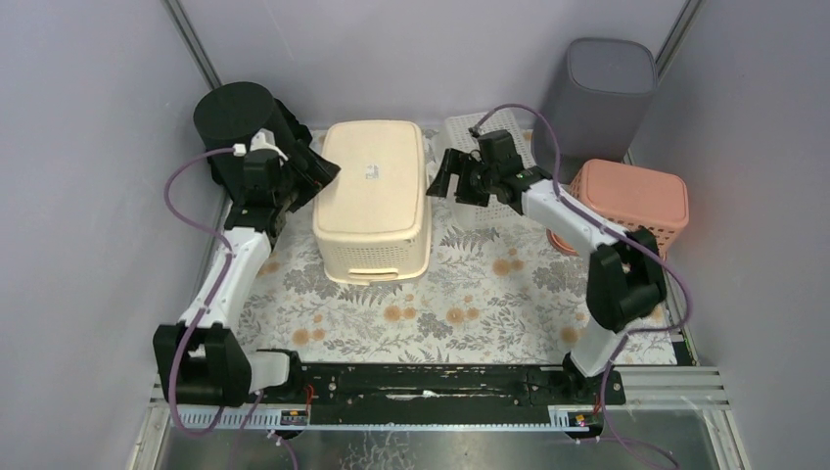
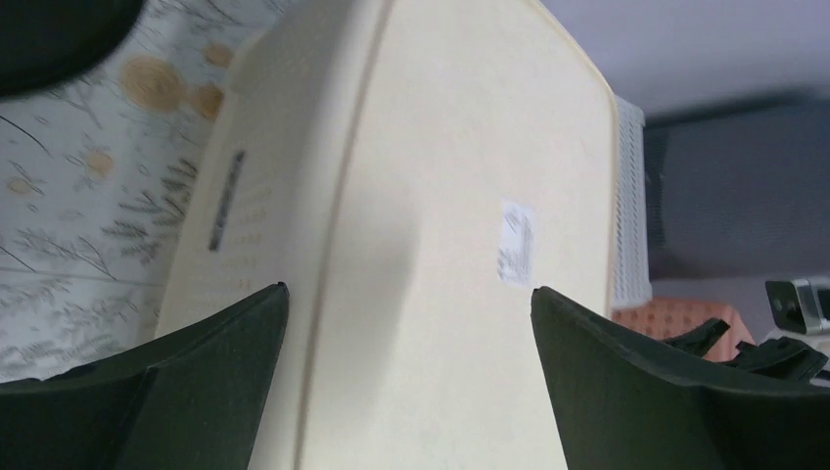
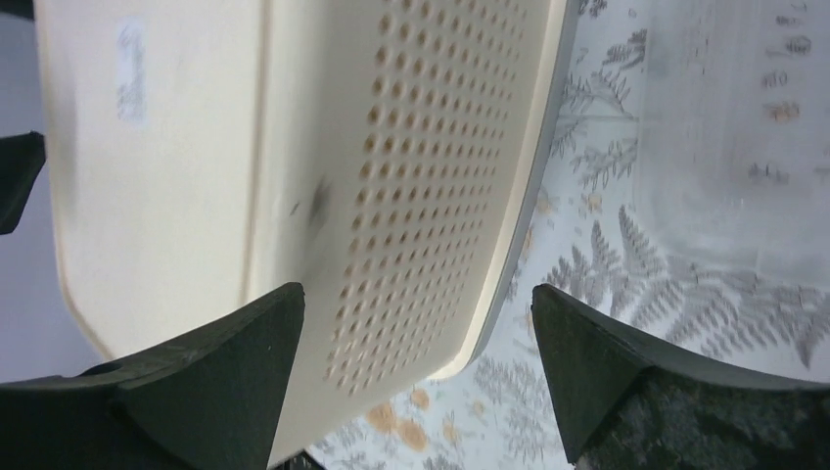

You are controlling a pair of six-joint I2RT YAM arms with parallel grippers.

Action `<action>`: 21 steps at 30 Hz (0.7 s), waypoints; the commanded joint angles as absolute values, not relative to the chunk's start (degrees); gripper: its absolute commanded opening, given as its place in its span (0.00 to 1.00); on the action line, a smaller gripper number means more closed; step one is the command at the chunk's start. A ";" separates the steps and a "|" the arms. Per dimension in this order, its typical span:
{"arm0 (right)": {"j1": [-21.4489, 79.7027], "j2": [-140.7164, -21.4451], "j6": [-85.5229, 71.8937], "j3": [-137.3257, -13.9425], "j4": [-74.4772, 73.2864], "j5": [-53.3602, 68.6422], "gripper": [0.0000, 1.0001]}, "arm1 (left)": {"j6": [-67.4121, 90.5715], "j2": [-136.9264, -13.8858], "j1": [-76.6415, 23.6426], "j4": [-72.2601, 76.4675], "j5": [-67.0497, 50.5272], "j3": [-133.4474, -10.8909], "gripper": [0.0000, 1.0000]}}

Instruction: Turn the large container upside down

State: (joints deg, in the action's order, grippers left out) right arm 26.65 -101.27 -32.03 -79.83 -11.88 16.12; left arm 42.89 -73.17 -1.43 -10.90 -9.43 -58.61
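The large cream container (image 1: 373, 199) lies upside down on the floral mat, its flat base with a small white label facing up and its rim on the mat. My left gripper (image 1: 328, 174) is open beside its left side, fingers apart; in the left wrist view the container's base (image 2: 440, 245) fills the space ahead of my open left gripper (image 2: 409, 294). My right gripper (image 1: 442, 179) is open just right of the container's far right side; in the right wrist view the perforated side wall (image 3: 431, 176) lies between and beyond my open right gripper (image 3: 419, 294). Neither gripper holds anything.
A black round bin (image 1: 240, 132) stands behind the left arm. A white perforated basket (image 1: 494, 157) lies behind the right gripper, a grey bin (image 1: 599, 93) at the back right and a pink basket (image 1: 631, 201) to the right. The floral mat (image 1: 460, 294) covers the table.
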 commanded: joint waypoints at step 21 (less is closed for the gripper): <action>34.89 -62.52 -30.37 -51.01 -18.11 7.26 0.94 | 47.17 -51.38 -31.87 -16.35 -0.38 -43.44 0.96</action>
